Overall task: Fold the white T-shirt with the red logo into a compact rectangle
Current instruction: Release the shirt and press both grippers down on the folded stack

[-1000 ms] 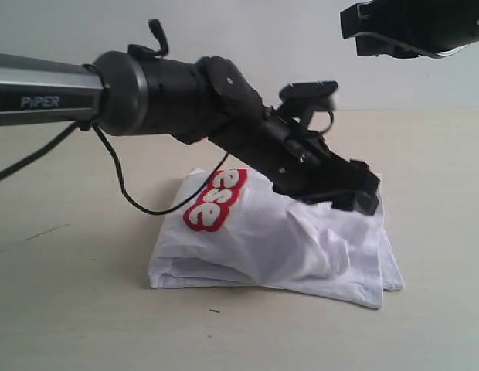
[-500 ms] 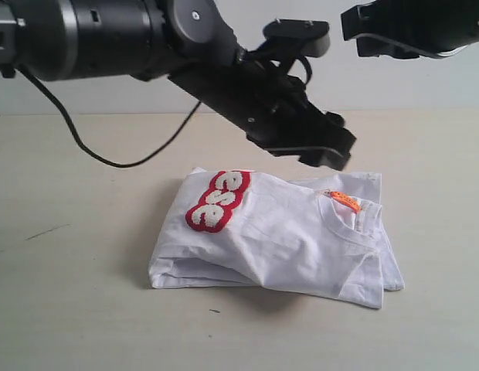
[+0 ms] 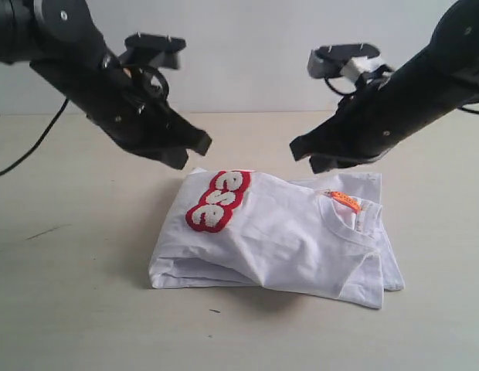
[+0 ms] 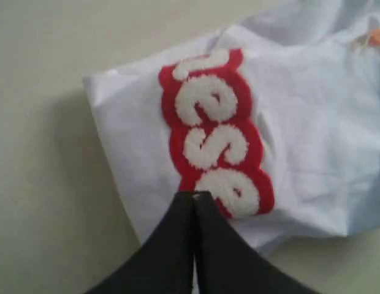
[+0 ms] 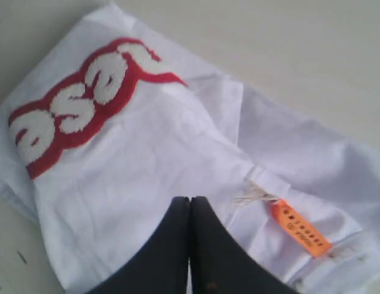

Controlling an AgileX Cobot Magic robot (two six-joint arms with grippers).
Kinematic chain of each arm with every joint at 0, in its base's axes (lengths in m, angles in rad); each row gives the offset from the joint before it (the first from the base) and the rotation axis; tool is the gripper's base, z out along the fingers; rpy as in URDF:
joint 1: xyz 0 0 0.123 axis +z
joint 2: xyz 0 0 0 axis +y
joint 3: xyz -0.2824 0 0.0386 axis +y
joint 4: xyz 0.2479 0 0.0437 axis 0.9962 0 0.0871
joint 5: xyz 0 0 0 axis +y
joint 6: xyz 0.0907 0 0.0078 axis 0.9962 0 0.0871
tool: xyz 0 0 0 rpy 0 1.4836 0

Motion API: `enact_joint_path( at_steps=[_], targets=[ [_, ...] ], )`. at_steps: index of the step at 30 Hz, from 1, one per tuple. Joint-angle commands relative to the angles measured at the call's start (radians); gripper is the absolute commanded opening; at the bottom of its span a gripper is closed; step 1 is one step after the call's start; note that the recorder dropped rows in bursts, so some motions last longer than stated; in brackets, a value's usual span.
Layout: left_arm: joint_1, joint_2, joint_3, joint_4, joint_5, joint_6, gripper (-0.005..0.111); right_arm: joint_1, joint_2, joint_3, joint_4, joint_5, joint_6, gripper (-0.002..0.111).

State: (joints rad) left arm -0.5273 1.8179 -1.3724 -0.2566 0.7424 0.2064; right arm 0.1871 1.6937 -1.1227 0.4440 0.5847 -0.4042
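Lifting off the white T-shirt (image 3: 286, 247) is what my left tool (image 3: 189, 152) has just done. A moment ago it was open above the cloth. Now it hangs in the air, with the red logo (image 3: 218, 201) just below its tip. My right tool (image 3: 305, 154) has come down from up high and now hangs above the collar and its orange tag (image 3: 344, 201). Both tools are clenched tight with nothing in them. Each wrist view shows the two fingers pressed together and no cloth between them.

The shirt lies on the desk (image 3: 69, 294), below and between my two tools. It is only partly folded, into a wide, loose shape with the logo on top. I think the folding is not done yet, though nothing is holding the shirt and it keeps its shape.

The shirt is a bit lumpy. Its folded edge by the logo sits right under my left tool. A loose corner pokes out on my right tool's side. Bare desk lies all around, so both tools have lots of room to move out and away.
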Motion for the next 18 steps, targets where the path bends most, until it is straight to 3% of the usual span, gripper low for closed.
enact_joint_path(
  at_steps=[1, 3, 6, 11, 14, 18],
  targets=[
    [-0.019, 0.054, 0.189, -0.207, -0.209, 0.171, 0.000, -0.004, 0.155, -0.001, 0.007, -0.002, -0.070, 0.000],
    [-0.024, 0.117, 0.223, -0.307, -0.229, 0.288, 0.000, -0.004, 0.228, -0.001, -0.119, -0.003, 0.045, 0.000],
    [-0.024, 0.216, 0.228, -0.318, -0.198, 0.318, 0.000, -0.004, 0.291, -0.001, -0.418, -0.026, 0.321, 0.000],
    [-0.021, 0.231, 0.224, -0.256, -0.142, 0.318, 0.000, -0.004, 0.282, -0.054, -0.609, -0.004, 0.485, 0.000],
    [-0.021, 0.219, 0.217, -0.252, -0.082, 0.318, 0.000, -0.004, 0.282, -0.090, -0.825, -0.014, 0.665, 0.000],
    [-0.021, 0.206, 0.217, -0.256, -0.074, 0.318, 0.000, -0.004, 0.328, -0.091, -0.919, -0.035, 0.748, 0.000]
  ],
)
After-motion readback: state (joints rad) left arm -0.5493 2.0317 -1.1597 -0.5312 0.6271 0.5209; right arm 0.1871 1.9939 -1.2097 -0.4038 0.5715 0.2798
